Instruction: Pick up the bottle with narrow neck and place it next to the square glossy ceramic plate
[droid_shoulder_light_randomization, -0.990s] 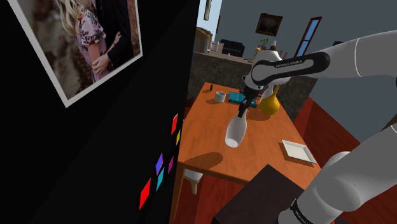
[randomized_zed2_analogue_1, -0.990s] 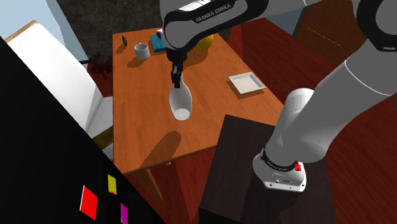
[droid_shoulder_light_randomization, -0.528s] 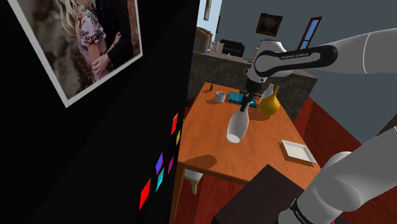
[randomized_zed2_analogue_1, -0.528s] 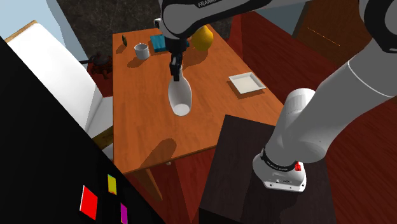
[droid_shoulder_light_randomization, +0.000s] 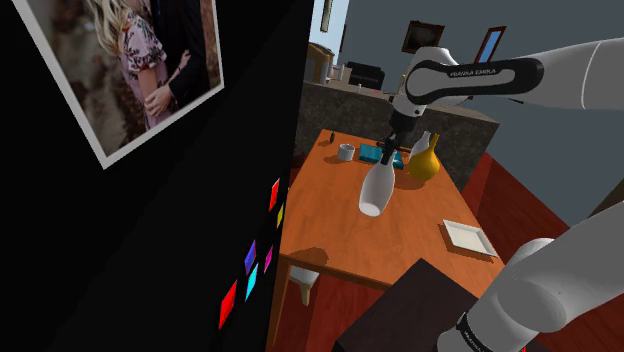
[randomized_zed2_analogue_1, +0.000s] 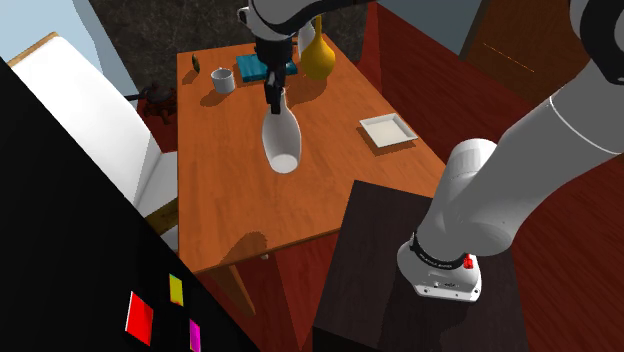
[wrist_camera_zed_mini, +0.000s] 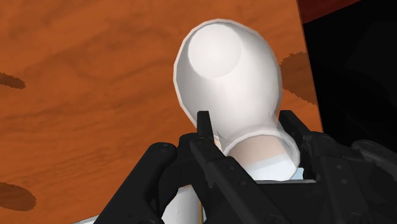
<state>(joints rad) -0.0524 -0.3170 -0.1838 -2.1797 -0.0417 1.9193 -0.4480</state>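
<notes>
2 black fingers (wrist_camera_zed_mini: 203, 135) of the gripper (wrist_camera_zed_mini: 247, 137) press on the narrow neck of the white bottle (wrist_camera_zed_mini: 229, 70), 1 on each side, so the jaws are closed around it. The bottle hangs below the jaws with its wide rounded base pointing away from them toward the orange wooden table (wrist_camera_zed_mini: 95, 83). In the shoulder view the gripper (droid_shoulder_light_randomization: 385, 160) holds the bottle (droid_shoulder_light_randomization: 375, 190) off the tabletop, slightly tilted, and its shadow falls on the wood some way off. The square white plate (droid_shoulder_light_randomization: 469, 238) lies flat on the table, well apart from the jaws and toward the dark stand (droid_shoulder_light_randomization: 420, 300). Beyond the jaws, at the table's far end, 1 yellow vase (droid_shoulder_light_randomization: 425, 162) is near them, with 1 teal box (droid_shoulder_light_randomization: 372, 153) and 1 pale mug (droid_shoulder_light_randomization: 346, 152).
</notes>
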